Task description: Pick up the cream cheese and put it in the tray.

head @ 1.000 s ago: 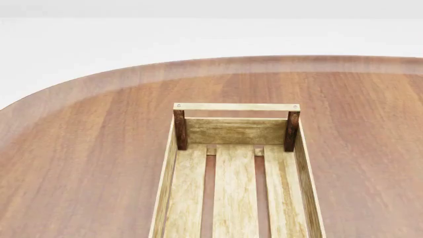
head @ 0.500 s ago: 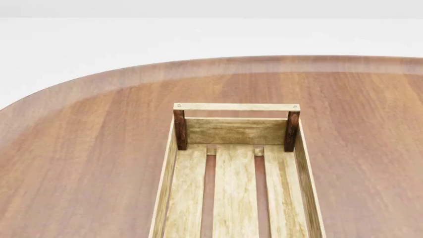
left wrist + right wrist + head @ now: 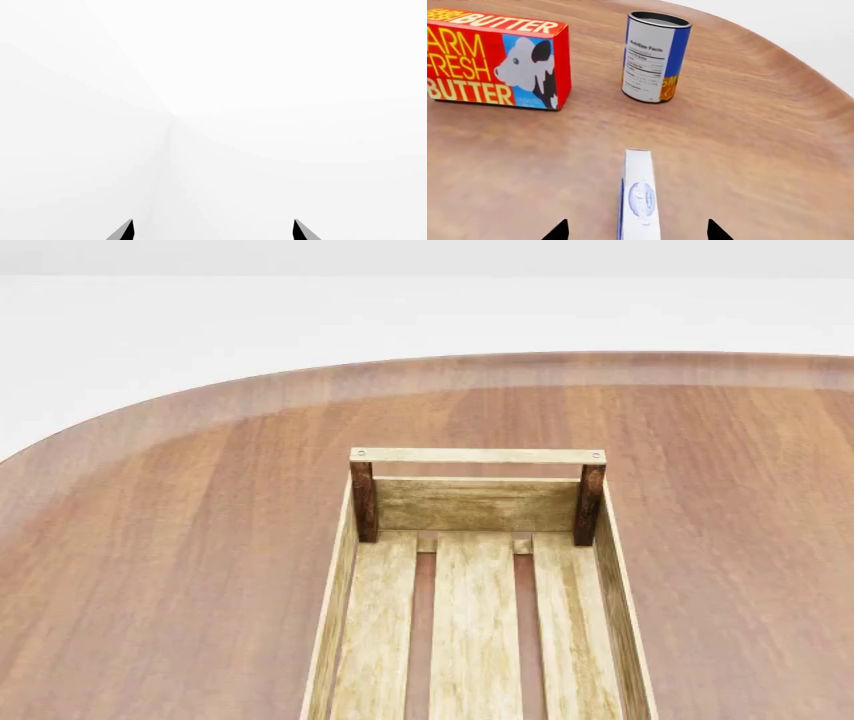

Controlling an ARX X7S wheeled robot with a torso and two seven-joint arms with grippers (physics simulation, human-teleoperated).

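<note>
White-silver box: the cream cheese (image 3: 639, 197) is seen lying on the wooden table (image 3: 760, 150), centred between the spread tips of the right gripper (image 3: 637, 231), nothing gripped
Left gripper (image 3: 212, 231): jaws released, only blank white is faced
Tray (image 3: 477, 505): bare slats, no cheese inside (neither arm is shown by the head view)
Risk: the narrow box may be tipped or pushed aside if closed on off-centre
Neighbours: butter box (image 3: 494, 57) and can (image 3: 654, 56) well apart, a knock judged unlikely

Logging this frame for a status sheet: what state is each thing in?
cream cheese: on the table, between the right claw's tips, ungripped.
tray: empty as far as visible.
butter box: upright.
can: upright.
right claw: open.
left claw: open, facing blank white.
</note>
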